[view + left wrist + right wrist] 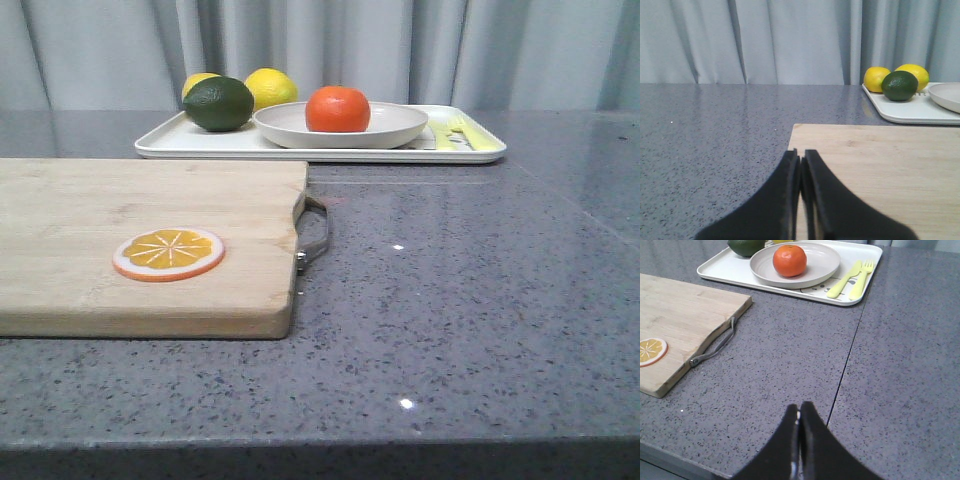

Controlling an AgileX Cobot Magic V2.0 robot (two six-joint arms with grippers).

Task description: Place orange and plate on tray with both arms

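The orange (337,108) sits in the cream plate (400,130), and the plate rests on the white tray (160,145) at the back of the table. They also show in the right wrist view: orange (789,260), plate (822,260), tray (715,267). The left wrist view shows the tray's corner (900,112) and the plate's edge (946,95). My left gripper (801,155) is shut and empty above the cutting board's corner. My right gripper (799,407) is shut and empty over the bare table, well short of the tray. Neither gripper shows in the front view.
A wooden cutting board (80,220) with a metal handle (314,235) lies at the front left, with an orange slice (168,253) on it. On the tray are two lemons (270,88), a dark green fruit (218,104), and a yellow-green fork and knife (852,277). Grey curtains hang behind.
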